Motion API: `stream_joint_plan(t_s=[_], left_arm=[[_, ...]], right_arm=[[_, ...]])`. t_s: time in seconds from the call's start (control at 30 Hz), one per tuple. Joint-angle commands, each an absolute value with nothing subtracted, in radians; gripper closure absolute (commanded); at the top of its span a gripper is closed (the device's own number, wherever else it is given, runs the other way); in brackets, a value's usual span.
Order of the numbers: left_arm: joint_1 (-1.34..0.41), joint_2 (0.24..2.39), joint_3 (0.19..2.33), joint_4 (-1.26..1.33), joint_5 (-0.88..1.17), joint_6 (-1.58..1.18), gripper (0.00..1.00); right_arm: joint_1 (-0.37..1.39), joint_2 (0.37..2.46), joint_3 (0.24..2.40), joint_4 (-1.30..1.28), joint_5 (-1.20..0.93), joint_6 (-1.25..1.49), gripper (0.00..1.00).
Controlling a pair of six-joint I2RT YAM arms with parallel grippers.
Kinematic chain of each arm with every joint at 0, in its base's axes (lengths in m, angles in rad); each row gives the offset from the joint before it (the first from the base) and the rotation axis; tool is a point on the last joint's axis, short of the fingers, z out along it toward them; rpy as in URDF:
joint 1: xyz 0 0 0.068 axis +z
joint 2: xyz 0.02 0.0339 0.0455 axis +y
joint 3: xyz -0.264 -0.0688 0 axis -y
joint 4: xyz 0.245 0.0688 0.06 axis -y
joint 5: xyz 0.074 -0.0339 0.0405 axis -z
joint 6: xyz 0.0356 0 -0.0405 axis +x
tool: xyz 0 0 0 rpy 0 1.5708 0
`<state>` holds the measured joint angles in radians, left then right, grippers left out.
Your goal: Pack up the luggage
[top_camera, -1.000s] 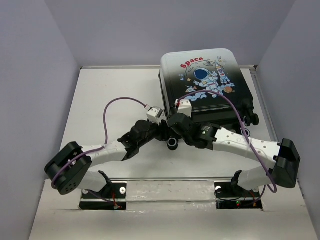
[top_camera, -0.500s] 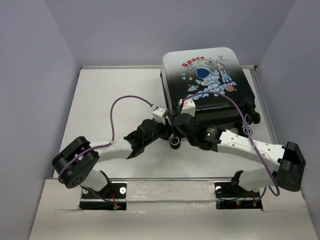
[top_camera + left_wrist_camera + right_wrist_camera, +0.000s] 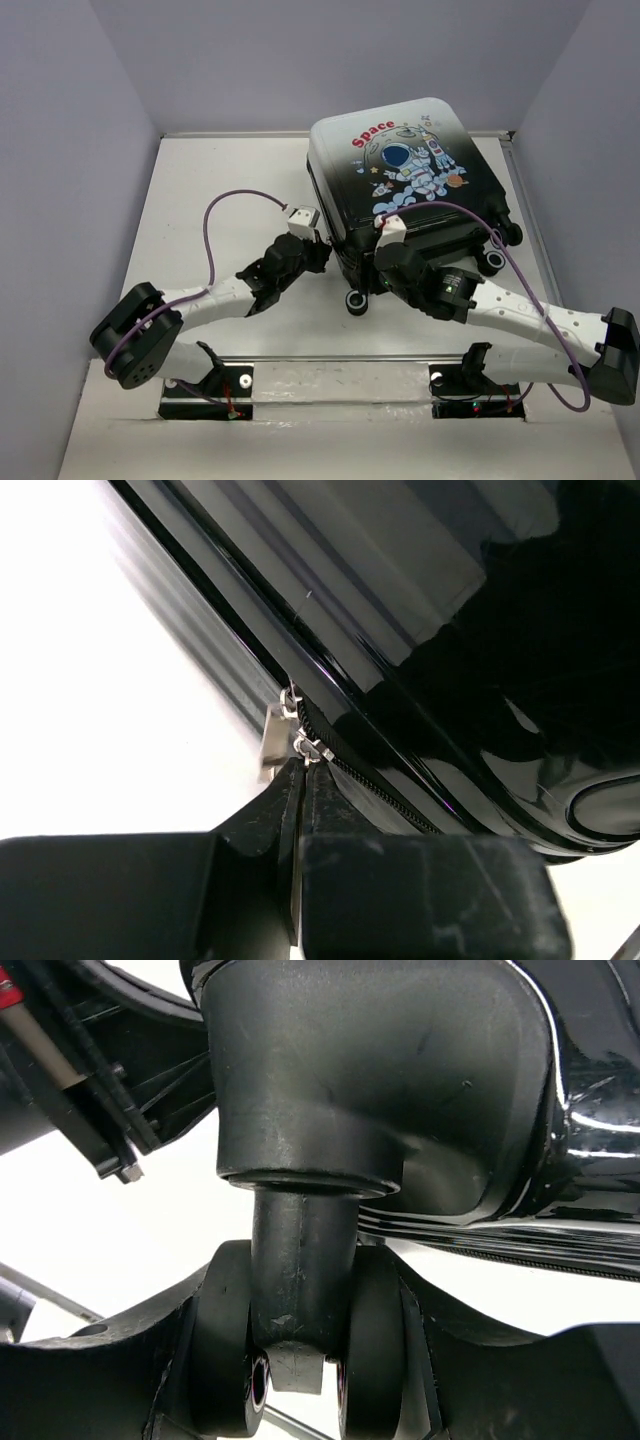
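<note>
**Luggage (image 3: 400, 170) swings round as left gripper (image 3: 299, 770) closes at the zip**

Luggage lies shut on the counter (image 3: 220, 190), print upward, directly ahead of both grippers. Over the last second it has turned and slid toward the left arm's side, so its near edge now meets the left gripper. That gripper was half open a second ago and is now fully closed. Its fingertips meet just below the two zipper sliders (image 3: 304, 747). A silver pull tab (image 3: 271, 742) hangs just beside them, and I cannot tell whether another tab is pinched between them.

The right gripper (image 3: 300, 1360) keeps the same spread as before, with a wheel (image 3: 225, 1345) clamped between its fingers at the case's near corner.

The case was probably dragged by that wheel to bring the zip up to the left gripper. With the shell already closed, zipping looks like the step in hand. The fresh pinch would begin the pull while the right gripper steadies the case. If no tab is caught, the fingers will simply slide off.
</note>
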<state>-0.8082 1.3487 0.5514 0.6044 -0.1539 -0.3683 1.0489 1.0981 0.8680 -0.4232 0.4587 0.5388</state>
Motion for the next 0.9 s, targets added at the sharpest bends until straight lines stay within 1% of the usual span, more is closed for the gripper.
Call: stream_joint_plan(t_s=[0.0,0.13,0.23,0.33,0.37,0.4,0.47,0.5,0.53,0.6,0.67,0.7,0.73,0.77,0.8,0.83,0.87], left_arm=[[-0.671,1.370,0.615,0.532,-0.469,-0.337,0.94],[-0.609,1.437,0.693,0.508,-0.506,-0.382,0.94],[-0.591,1.407,0.696,0.486,-0.523,-0.455,0.94],[-0.591,1.284,0.649,0.434,-0.526,-0.530,0.51],[-0.591,1.241,0.634,0.419,-0.522,-0.549,0.28],[-0.589,1.144,0.612,0.399,-0.520,-0.564,0.21],[-0.589,1.039,0.611,0.307,-0.515,-0.587,0.09],[-0.589,0.940,0.629,0.272,-0.517,-0.589,0.07],[-0.589,0.890,0.640,0.205,-0.512,-0.584,0.02],[-0.588,0.774,0.687,0.149,-0.493,-0.569,0.01],[-0.586,0.714,0.724,0.059,-0.465,-0.551,0.01],[-0.586,0.666,0.757,0.029,-0.459,-0.546,0.01],[-0.586,0.643,0.773,-0.024,-0.450,-0.542,0.01],[-0.586,0.605,0.788,-0.053,-0.445,-0.525,0.01],[-0.586,0.589,0.822,-0.108,-0.442,-0.512,0.01],[-0.586,0.572,0.836,-0.136,-0.445,-0.505,0.01],[-0.584,0.560,0.854,-0.167,-0.446,-0.497,0.01]], right_arm=[[1.058,1.002,0.864,-0.446,0.414,0.503,0.93],[1.115,1.029,0.867,-0.401,0.387,0.483,0.93],[1.164,1.066,0.885,-0.368,0.384,0.477,0.93],[1.206,1.129,0.914,-0.293,0.367,0.469,0.93],[1.206,1.172,0.926,-0.273,0.356,0.459,0.93],[1.232,1.195,0.955,-0.253,0.347,0.454,0.93],[1.250,1.251,1.000,-0.203,0.331,0.437,0.93],[1.261,1.311,1.027,-0.189,0.327,0.430,0.93],[1.270,1.342,1.084,-0.157,0.313,0.413,0.93],[1.279,1.444,1.152,-0.140,0.285,0.402,0.93],[1.289,1.512,1.259,-0.120,0.268,0.388,0.93],[1.289,1.573,1.288,-0.114,0.275,0.387,0.73],[1.289,1.600,1.354,-0.138,0.291,0.385,0.57],[1.289,1.617,1.380,-0.159,0.301,0.385,0.29],[1.289,1.620,1.397,-0.185,0.308,0.380,0.04],[1.289,1.608,1.404,-0.195,0.307,0.368,0.00],[1.289,1.591,1.404,-0.210,0.304,0.362,0.00]])
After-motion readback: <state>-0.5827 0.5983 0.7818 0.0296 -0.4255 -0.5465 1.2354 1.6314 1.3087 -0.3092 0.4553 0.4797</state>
